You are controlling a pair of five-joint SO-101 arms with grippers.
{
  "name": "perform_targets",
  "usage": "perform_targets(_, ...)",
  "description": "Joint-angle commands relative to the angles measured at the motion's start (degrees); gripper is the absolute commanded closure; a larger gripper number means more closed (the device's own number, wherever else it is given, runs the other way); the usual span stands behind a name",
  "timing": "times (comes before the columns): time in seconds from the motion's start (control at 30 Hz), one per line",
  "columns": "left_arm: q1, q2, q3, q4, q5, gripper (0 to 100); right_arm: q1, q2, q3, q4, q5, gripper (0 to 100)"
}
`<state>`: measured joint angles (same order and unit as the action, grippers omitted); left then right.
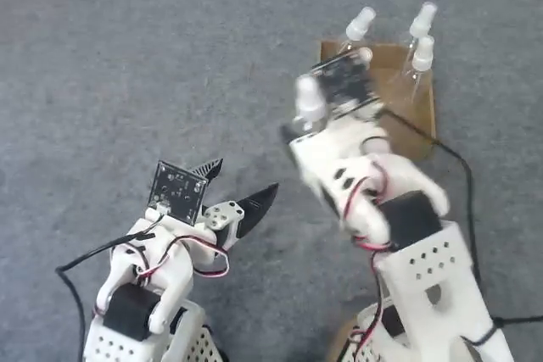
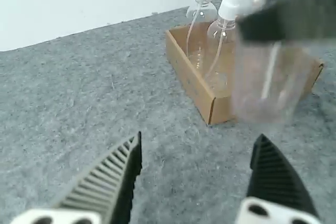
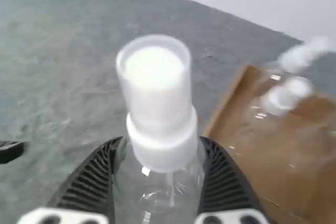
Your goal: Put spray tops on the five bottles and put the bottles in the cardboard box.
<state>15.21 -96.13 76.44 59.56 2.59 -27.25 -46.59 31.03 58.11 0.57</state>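
The left gripper (image 1: 243, 177) hangs over the grey counter (image 1: 102, 82), fingers spread apart. The right gripper (image 3: 160, 148) has its fingers clamped on a capped bottle (image 3: 156, 93), just beside the cardboard box (image 1: 427, 120) where other capped bottles (image 1: 422, 52) stand.

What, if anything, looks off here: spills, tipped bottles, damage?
Nothing stands out. Capped bottles stand upright in the cardboard box. The right gripper is shut on another capped bottle. The left gripper is open and empty. No spills show.
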Motion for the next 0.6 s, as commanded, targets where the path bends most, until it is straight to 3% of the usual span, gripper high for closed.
perform_targets(0.0,0.09,-0.35,-0.22,-1.32,-0.62,69,10.77,-2.68,-4.48,-3.74,3.96,99.3)
perform_targets(0.2,0.00,-0.53,0.57,-1.41,-0.70,71,18.59,3.12,-4.57,-9.54,4.84,99.3)
perform_targets(0.33,-2.37,-0.53,0.48,-1.85,-0.70,80,21.32,12.26,-4.66,-15.78,4.75,99.3)
perform_targets(0.47,-7.82,-0.53,0.57,-4.57,-0.35,100,22.90,20.00,-4.75,-22.02,4.75,99.3)
perform_targets(0.57,-8.53,-0.53,0.66,-4.75,-0.44,99,23.60,24.48,-4.57,-26.07,4.75,99.3)
